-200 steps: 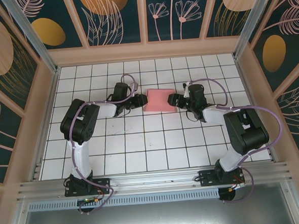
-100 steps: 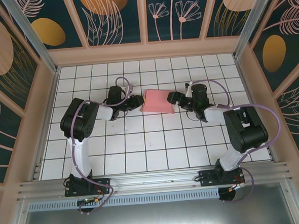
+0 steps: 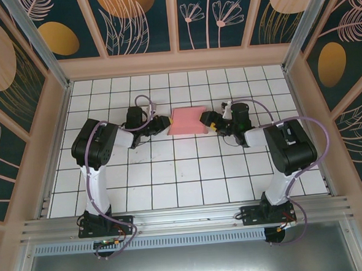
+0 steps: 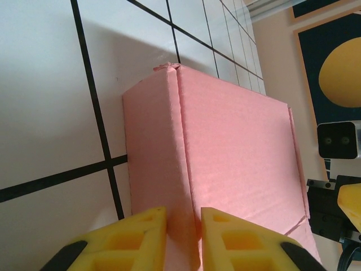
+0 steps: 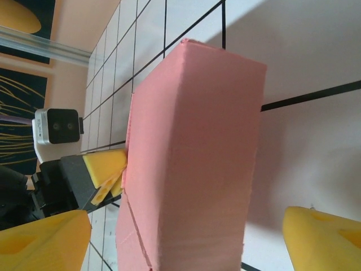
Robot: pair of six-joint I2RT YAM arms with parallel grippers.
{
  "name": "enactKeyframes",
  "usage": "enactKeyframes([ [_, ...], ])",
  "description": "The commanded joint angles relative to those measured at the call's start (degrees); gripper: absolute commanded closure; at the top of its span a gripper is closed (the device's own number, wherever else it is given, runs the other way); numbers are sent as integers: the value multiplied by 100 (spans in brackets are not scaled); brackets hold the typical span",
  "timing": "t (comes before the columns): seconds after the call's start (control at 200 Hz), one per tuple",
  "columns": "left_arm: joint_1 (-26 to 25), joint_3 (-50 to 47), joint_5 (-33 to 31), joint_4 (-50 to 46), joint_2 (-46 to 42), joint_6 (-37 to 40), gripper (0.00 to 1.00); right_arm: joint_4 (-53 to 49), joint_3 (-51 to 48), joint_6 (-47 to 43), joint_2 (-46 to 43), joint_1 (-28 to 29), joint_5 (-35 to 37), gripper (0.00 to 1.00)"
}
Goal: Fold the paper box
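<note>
The box point(image 3: 187, 121) lies on the bench point(image 3: 171, 173) directly between the two arms. Its long axis runs from one set of fingers to the other, so each arm faces a short end.

The left fingers point(image 3: 160, 124) are clenched on the box. In the left wrist view they are drawn almost together, with a pink ridge of the near end pinched between the tips. A seam runs straight out from that pinch along the near edge of the top panel, across the line to the other arm.

The right fingers point(image 3: 208, 119) are released and spread wide. In the right wrist view the opposite end of the box reaches in between them, with a gap on either side, and seems to touch neither.

The left arm already has contact, so it is the nearer. The right has only to close or push, and the box lies dead ahead of it along the long axis.

The card looks closed up into a shallow rectangular box, so the folding seems far along. A slit line near the right-hand end may be a flap not fully tucked. Whether the box rests flat or is tipped up on the pinch I cannot tell.

Bare tiles surround the box on the near and far sides. The far wall point(image 3: 176, 61) stands well apart, leaving room to swing either wrist.
</note>
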Motion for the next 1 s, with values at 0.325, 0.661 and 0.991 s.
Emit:
enactKeyframes([
  [0.325, 43, -80, -106, -253, 221, 153, 85, 656, 301, 583, 396, 16, -660, 18],
  [0.661, 43, -1, -117, -536, 225, 366, 79, 1216, 371, 976, 560, 18, -935, 32],
  [0.991, 48, -47, -168, -665, 59, 509, 67, 875, 366, 787, 451, 16, -798, 52],
])
